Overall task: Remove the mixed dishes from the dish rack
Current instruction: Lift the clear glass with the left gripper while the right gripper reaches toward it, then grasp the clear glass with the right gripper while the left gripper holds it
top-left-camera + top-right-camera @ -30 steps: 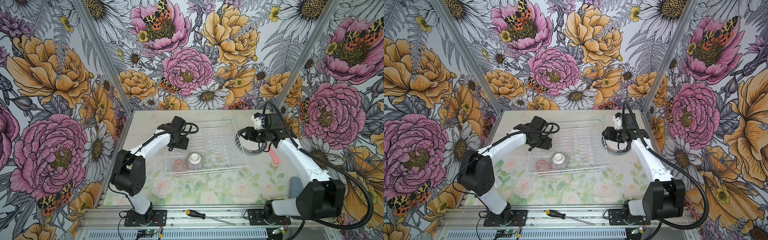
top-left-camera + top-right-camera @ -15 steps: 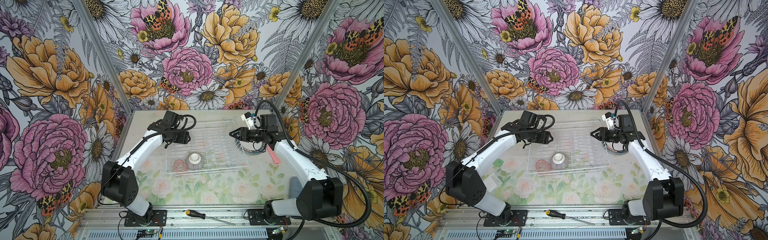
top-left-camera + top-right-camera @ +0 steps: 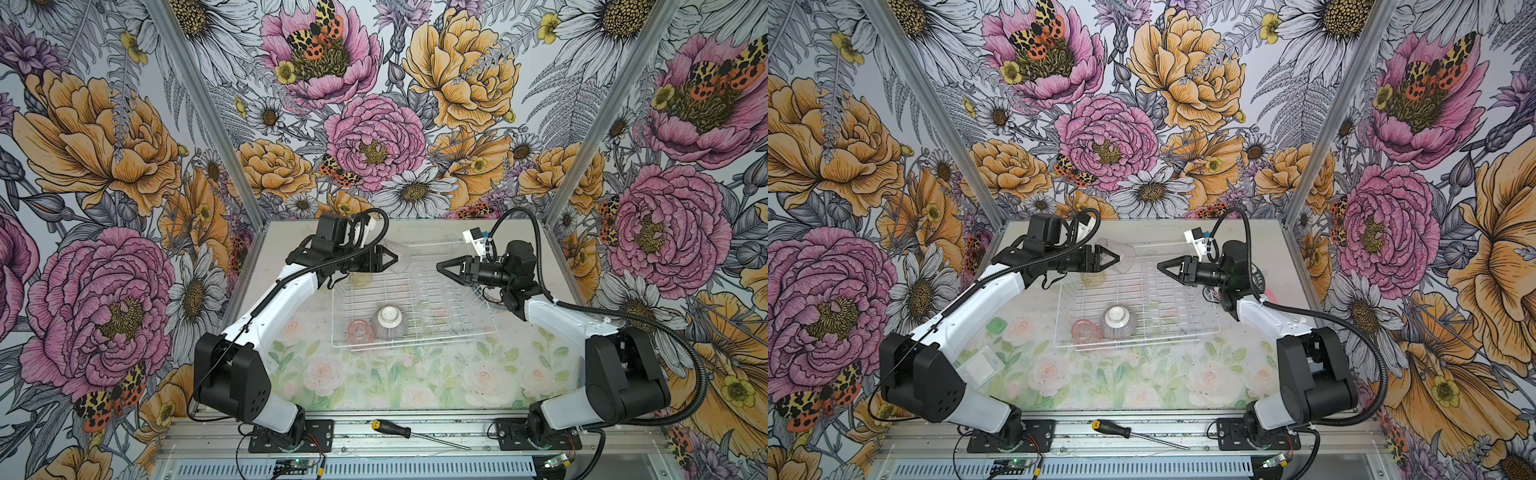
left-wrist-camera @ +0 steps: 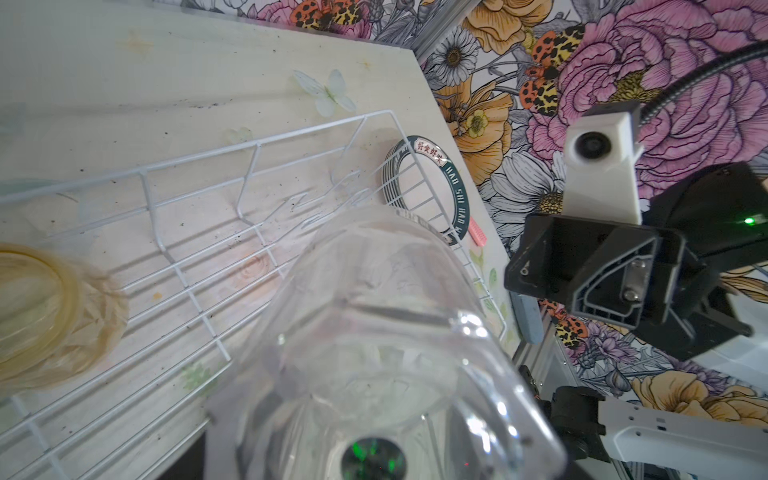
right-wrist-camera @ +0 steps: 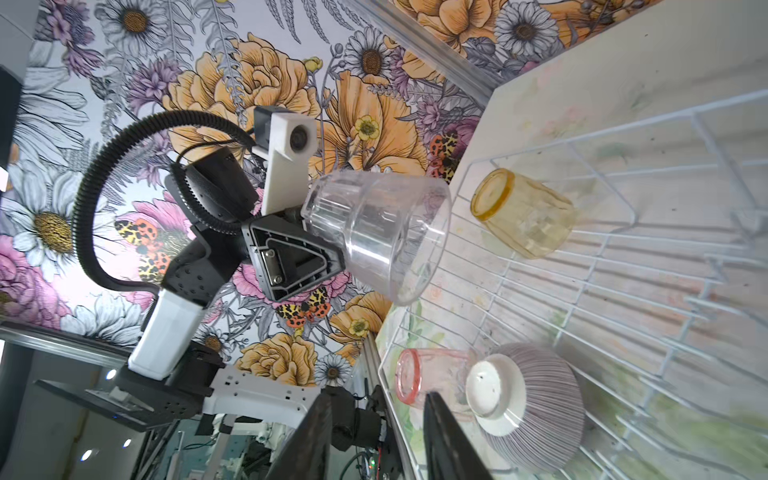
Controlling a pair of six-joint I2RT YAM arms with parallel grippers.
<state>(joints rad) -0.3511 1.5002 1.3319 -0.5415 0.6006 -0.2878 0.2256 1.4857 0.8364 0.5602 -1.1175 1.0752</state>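
Clear tumbler [image 5: 386, 237]: held sideways by its base in clamped left gripper [image 3: 386, 259], above far-left corner of dish rack [image 3: 440, 303]; prob. light, rigid, slick plastic w/ tapered wall, so pinch near base; right gripper [image 3: 442, 266] empty, jaws part-open.

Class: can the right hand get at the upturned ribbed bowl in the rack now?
Probably yes: the right hand hangs empty above the dish rack, and nothing covers the bowl.

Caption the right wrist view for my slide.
Left gripper holding a clear tumbler sideways near the dish rack; yellow tumbler, pink tumbler and upturned ribbed bowl inside.
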